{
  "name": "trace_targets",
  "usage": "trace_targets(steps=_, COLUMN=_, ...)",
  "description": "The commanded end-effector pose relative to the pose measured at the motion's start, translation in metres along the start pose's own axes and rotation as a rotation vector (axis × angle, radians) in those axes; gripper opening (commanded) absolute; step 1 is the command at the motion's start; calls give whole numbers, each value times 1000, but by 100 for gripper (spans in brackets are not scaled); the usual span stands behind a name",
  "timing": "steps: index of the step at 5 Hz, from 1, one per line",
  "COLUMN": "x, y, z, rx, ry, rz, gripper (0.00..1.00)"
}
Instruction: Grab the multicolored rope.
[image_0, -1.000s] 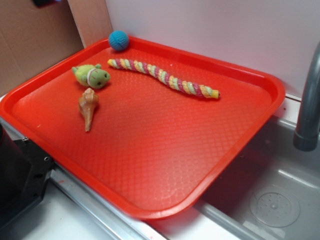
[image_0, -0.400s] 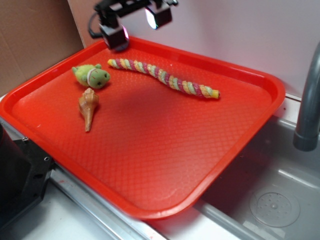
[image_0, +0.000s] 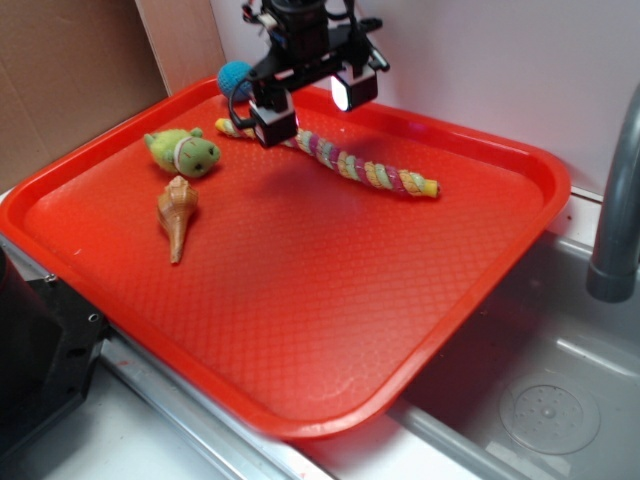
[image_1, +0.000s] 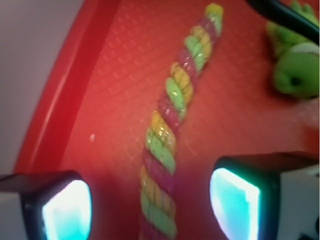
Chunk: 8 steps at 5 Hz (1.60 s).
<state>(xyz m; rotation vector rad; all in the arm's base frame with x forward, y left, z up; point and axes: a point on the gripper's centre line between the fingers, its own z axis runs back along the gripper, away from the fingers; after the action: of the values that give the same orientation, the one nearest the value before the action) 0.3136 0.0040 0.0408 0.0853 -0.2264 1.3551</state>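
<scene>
The multicolored rope (image_0: 375, 175) lies along the back of the red tray (image_0: 480, 280), twisted in yellow, pink and green bands. My gripper (image_0: 312, 104) hangs over the rope's left half, open, with one finger on each side of it. In the wrist view the rope (image_1: 172, 117) runs straight up the middle between my two lit fingertips (image_1: 235, 202), and my gripper (image_1: 150, 207) holds nothing. The rope's left end is partly hidden behind the gripper in the exterior view.
A green plush toy (image_0: 184, 152) and a brown shell-shaped toy (image_0: 177, 213) lie left of the rope. A blue yarn ball (image_0: 233, 77) sits at the tray's back corner behind the gripper. A sink (image_0: 540, 400) and grey faucet (image_0: 615, 210) are at the right.
The gripper came into view from the upper left, moved right and down, and now straddles the rope. The toys have not moved.
</scene>
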Motion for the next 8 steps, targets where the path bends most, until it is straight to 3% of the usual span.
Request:
trace_targets(steps=1, x=0, y=-7, z=-19, rx=32, ry=-30, rz=-19, gripper=100)
trace_targets(steps=2, x=0, y=-5, z=-22, rx=32, ry=-24, rz=13, gripper=0)
trace_targets(steps=4, x=4, y=-2, z=-18, rx=12, ry=-1, rz=-15, gripper=0)
trace_targets(steps=7, x=17, y=12, z=43, rx=-80, ry=165, rz=-495, gripper=0)
trace_targets(steps=8, x=21, y=19, z=79, rx=-112, ry=243, rz=-737, gripper=0)
